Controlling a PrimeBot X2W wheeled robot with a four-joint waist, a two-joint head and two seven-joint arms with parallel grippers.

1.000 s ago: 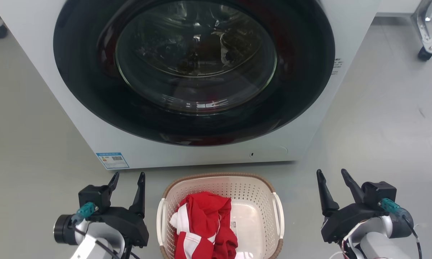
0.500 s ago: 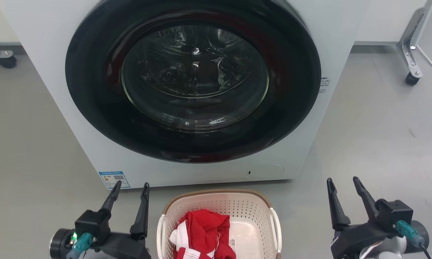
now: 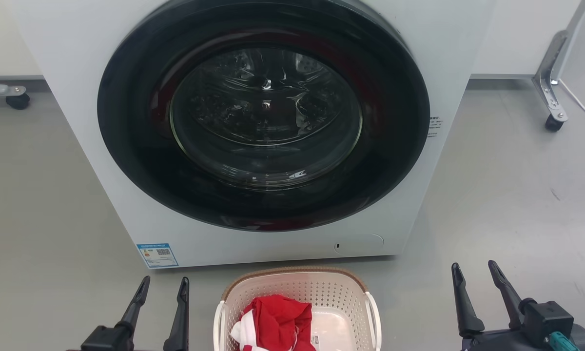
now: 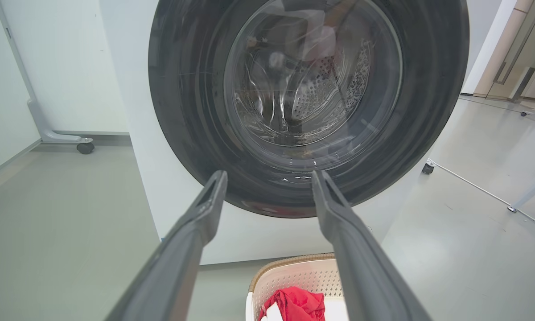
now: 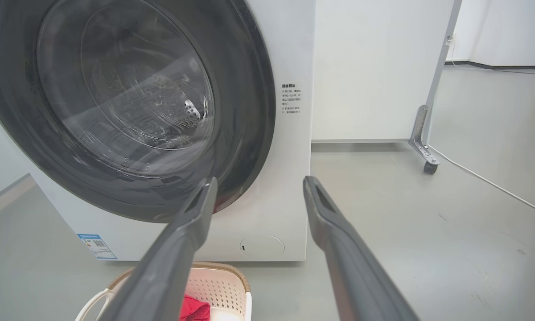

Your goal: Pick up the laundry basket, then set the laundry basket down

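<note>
Pick-up apparently not yet begun: before the washing machine (image 3: 273, 136), the laundry basket (image 3: 321, 292) sits on the floor between the left pincer (image 3: 165, 282) and the right pincer (image 3: 473, 268). Both are spread apart, empty and clear of it. Next, each likely must swing inward to a white side handle (image 3: 374, 314), sparing the red garment (image 3: 273, 317) inside.

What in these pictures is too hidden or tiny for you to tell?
Laundry basket: near half cut off by the head view's bottom edge.
Red garment: bunched and cropped there, so its type is unclear.
Blue sticker on the washing machine: print too small.
Door glass: reflections mask what lies behind it, head view.
</note>
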